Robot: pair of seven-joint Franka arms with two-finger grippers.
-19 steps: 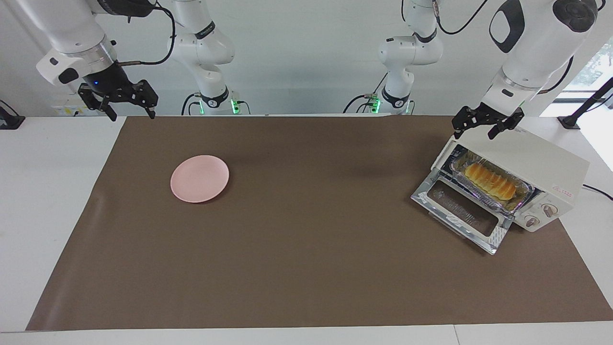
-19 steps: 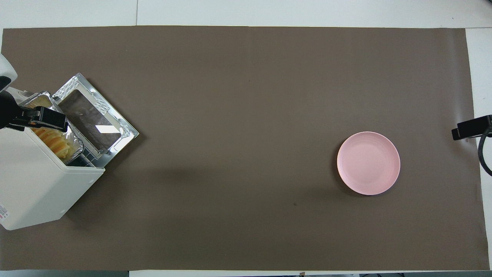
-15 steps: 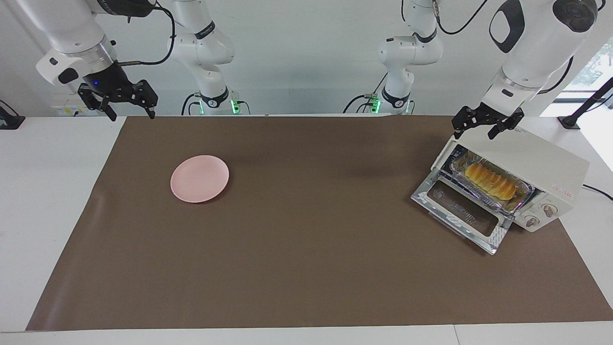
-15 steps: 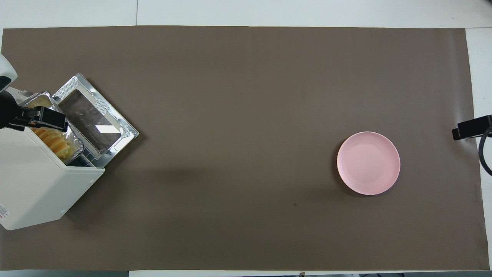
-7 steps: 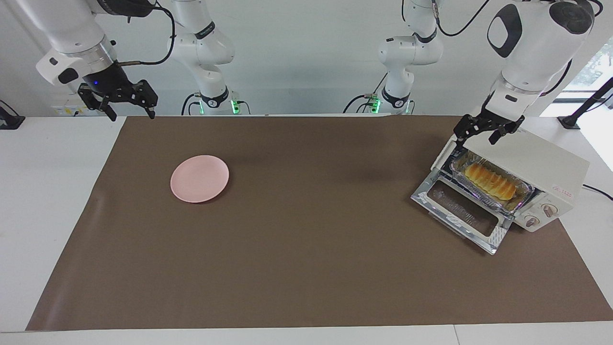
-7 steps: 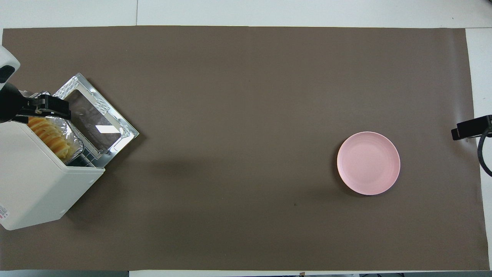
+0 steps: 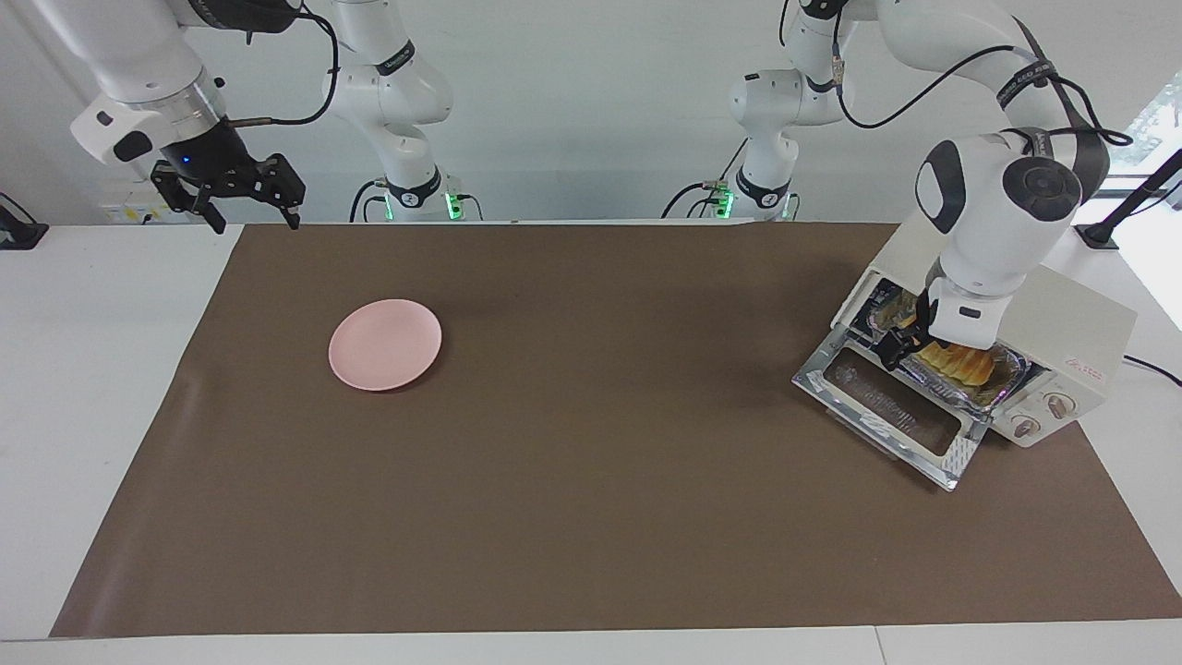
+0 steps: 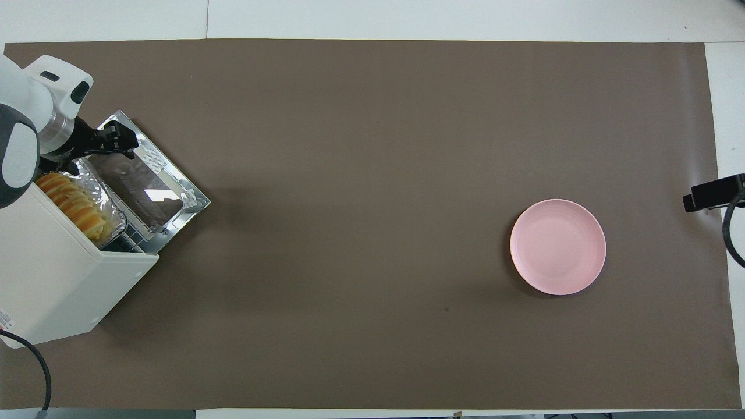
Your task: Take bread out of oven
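The cream-white oven (image 7: 1062, 309) (image 8: 58, 279) stands at the left arm's end of the table with its glass door (image 7: 891, 406) (image 8: 148, 180) dropped open. The golden ridged bread (image 7: 968, 363) (image 8: 73, 203) lies in a foil tray (image 7: 1008, 379) (image 8: 112, 210) in the oven's mouth. My left gripper (image 7: 908, 344) (image 8: 115, 142) is open and low at the mouth, above the open door in front of the bread. Whether it touches the loaf I cannot tell, since the wrist hides part of it. My right gripper (image 7: 245, 194) (image 8: 713, 194) waits open above the middle of the right arm's end of the table, holding nothing.
A pink plate (image 7: 385, 344) (image 8: 558, 247) lies on the brown mat (image 7: 591, 517) toward the right arm's end. The oven's knobs (image 7: 1043, 414) face away from the robots. A black cable (image 7: 1154, 368) runs from the oven off the table's edge.
The left arm has swung down from above the oven's top to its open mouth, the open gripper now in front of the bread. The right arm has not moved.
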